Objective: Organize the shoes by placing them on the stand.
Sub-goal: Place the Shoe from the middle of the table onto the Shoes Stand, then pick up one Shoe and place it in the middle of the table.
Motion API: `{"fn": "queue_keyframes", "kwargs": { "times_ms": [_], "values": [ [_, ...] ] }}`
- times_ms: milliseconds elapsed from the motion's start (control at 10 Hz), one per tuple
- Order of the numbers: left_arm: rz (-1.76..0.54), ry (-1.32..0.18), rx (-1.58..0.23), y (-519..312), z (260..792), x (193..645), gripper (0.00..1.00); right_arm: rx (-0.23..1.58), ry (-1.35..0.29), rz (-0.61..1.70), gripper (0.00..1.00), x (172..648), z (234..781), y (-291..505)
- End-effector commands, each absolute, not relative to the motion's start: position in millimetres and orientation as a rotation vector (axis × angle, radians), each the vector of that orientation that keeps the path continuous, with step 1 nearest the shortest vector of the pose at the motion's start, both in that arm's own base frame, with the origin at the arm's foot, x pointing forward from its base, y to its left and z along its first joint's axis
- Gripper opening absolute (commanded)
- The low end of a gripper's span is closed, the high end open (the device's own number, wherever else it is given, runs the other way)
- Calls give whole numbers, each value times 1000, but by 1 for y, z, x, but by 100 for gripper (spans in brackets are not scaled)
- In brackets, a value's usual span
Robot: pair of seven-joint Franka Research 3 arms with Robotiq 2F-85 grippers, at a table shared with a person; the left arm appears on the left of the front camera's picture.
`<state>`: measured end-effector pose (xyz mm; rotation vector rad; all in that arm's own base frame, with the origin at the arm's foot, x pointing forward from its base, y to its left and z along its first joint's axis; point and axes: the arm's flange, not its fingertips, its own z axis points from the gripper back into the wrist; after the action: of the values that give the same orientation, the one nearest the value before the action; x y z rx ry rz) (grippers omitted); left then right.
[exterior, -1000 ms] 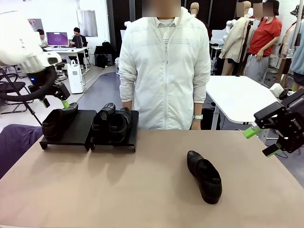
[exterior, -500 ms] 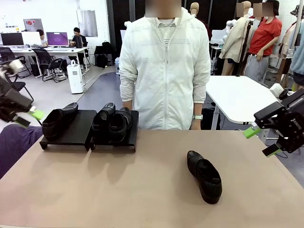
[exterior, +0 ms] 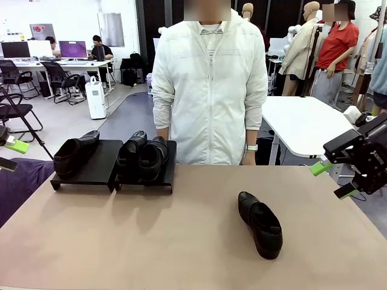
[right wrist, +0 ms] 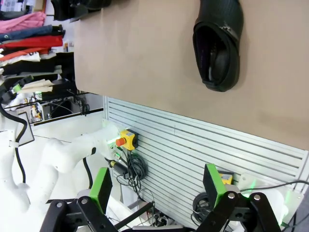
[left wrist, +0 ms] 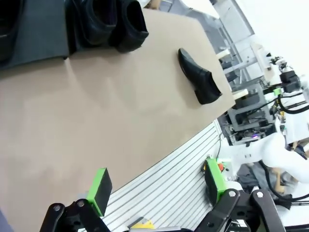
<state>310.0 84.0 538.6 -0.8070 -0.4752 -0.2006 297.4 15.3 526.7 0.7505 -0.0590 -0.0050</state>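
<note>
Three black shoes rest on the stand: one (exterior: 75, 152) on the left platform (exterior: 97, 172), a pair (exterior: 142, 157) on the right platform (exterior: 170, 169). A fourth shoe (exterior: 260, 223) lies on the tan table right of centre, heel toward me. My left gripper (exterior: 9, 154) hangs open and empty at the picture's left edge, off the table and well clear of the stand. Beyond the table's right edge, my right gripper (exterior: 332, 180) is open and empty too. The left wrist view has its gripper (left wrist: 158, 186), the lone shoe (left wrist: 199, 83) and the pair (left wrist: 113, 21). The right wrist view has its gripper (right wrist: 157, 186) and the lone shoe (right wrist: 219, 43).
A person in a white jacket (exterior: 208, 84) stands at the far edge, behind the middle of the table. A purple cloth (exterior: 18, 178) lies off the table's left side. A white table (exterior: 302, 124) stands behind on the right.
My left arm has pulled back from the shoe on the left platform, swinging out to the picture's left edge. That shoe stays on the stand. The right arm has not moved.
</note>
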Motion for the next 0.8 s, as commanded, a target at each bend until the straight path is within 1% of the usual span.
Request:
{"fn": "queue_keyframes", "kwargs": {
  "times_ms": [0,700],
  "values": [
    [-205,-523,-794,75,540,294,100,769,-64,15,100,299,529,13],
    [-205,-523,-794,75,540,294,100,769,-64,15,100,299,529,13]
  ]
}}
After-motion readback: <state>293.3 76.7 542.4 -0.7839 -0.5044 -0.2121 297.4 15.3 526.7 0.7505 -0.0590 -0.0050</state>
